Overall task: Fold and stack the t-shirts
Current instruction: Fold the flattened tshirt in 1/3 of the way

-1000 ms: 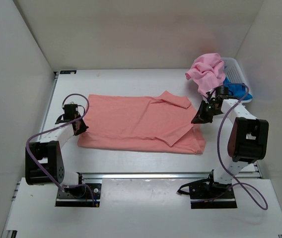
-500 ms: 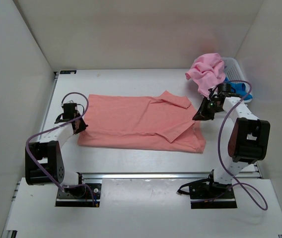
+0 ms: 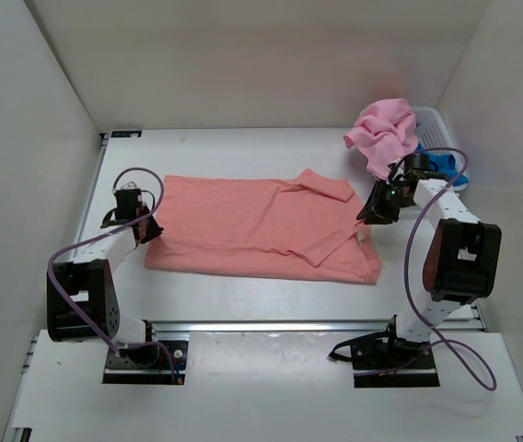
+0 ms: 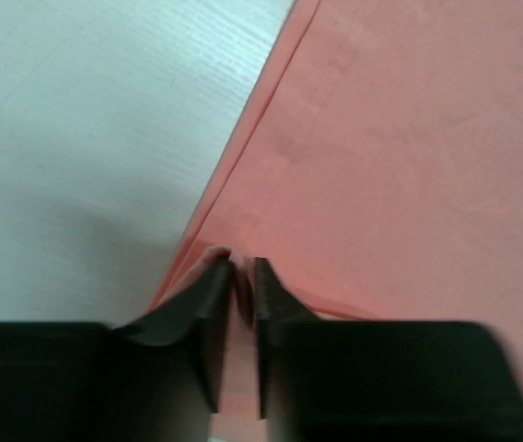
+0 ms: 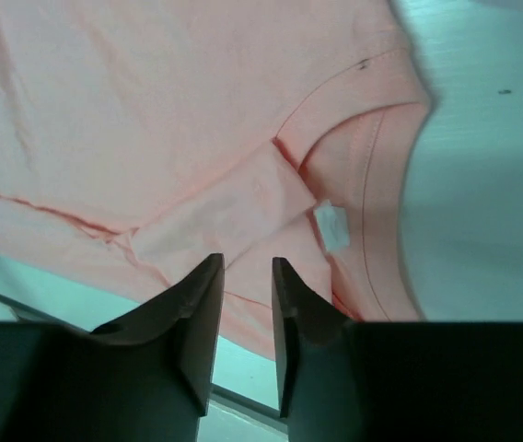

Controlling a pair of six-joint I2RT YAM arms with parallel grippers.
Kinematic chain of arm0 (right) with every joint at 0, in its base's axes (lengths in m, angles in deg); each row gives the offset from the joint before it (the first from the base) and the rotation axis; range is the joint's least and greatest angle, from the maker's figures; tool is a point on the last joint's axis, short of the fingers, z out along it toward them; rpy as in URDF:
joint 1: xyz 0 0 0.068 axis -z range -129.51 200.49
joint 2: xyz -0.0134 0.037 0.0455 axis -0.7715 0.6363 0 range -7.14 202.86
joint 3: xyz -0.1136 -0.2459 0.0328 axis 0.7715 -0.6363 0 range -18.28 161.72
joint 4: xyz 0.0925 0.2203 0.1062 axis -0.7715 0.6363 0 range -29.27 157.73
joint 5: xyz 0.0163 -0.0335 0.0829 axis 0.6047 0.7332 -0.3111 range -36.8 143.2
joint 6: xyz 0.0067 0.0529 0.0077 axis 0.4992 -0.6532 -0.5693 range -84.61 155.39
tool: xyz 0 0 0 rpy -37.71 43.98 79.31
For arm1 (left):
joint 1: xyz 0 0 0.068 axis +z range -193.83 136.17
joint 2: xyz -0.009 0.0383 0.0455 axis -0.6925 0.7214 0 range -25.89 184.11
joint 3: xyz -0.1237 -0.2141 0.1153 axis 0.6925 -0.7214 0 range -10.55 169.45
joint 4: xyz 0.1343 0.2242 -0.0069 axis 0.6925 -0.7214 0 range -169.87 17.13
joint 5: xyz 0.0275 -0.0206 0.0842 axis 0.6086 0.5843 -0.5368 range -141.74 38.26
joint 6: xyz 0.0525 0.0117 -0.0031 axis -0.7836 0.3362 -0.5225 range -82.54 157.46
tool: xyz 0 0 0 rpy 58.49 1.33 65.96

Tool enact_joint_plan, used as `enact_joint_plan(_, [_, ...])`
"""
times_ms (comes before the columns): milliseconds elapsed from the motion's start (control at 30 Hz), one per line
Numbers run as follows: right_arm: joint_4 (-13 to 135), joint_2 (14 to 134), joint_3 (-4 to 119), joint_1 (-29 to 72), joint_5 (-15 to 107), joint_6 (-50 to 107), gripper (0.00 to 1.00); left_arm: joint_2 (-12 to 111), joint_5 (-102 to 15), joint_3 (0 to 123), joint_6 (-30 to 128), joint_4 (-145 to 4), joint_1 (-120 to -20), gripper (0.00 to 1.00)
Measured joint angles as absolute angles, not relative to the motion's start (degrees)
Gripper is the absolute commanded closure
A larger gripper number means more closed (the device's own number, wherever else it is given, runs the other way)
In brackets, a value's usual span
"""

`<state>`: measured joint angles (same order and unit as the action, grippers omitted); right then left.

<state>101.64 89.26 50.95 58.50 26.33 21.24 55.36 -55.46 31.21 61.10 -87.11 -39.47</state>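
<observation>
Now: salmon shirt (image 3: 252,226) spread on table (image 3: 243,152), a claw at each end.
Left claw (image 4: 241,267) opening slightly at shirt's left edge; right claw (image 5: 245,262) above collar, jaws narrowly apart, grasp can't tell; pink shirt (image 3: 383,129), blue shirt (image 3: 438,168) at far-right basket (image 3: 432,124).

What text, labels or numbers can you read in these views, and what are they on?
No text can be read in any view.
White neck tag inside the collar of the salmon t-shirt: no print can be made out.
Dark label at the far left corner of the table: too small to read.
</observation>
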Motion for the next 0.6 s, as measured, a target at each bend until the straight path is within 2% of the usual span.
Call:
enact_joint_plan(33, [101.7, 89.3, 51.1, 58.5, 26.8, 21.2, 0.67, 55.5, -55.2, 31.5, 61.1, -86.8, -39.4, 0.55])
enact_joint_plan(67, [101.9, 89.3, 51.4, 58.5, 27.2, 21.2, 0.61, 55.8, -55.1, 31.9, 61.0, -86.4, -39.4, 0.45])
enact_joint_plan(133, [101.8, 89.3, 52.4, 58.5, 27.7, 20.9, 0.55, 56.7, -54.5, 33.3, 61.7, -85.7, -39.1, 0.39])
enact_joint_plan(333, [100.1, 89.5, 56.7, 58.0, 27.8, 20.0, 0.54, 63.8, -54.1, 41.3, 63.8, -84.0, -38.9, 0.43])
enact_joint_plan(500, [98.7, 92.3, 61.9, 56.3, 28.4, 19.7, 0.54, 74.5, -54.5, 54.3, 65.7, -84.1, -38.7, 0.47])
enact_joint_plan(600, [98.4, 93.5, 62.5, 54.7, 28.9, 19.3, 0.54, 80.7, -55.0, 61.0, 67.2, -84.1, -38.8, 0.46])
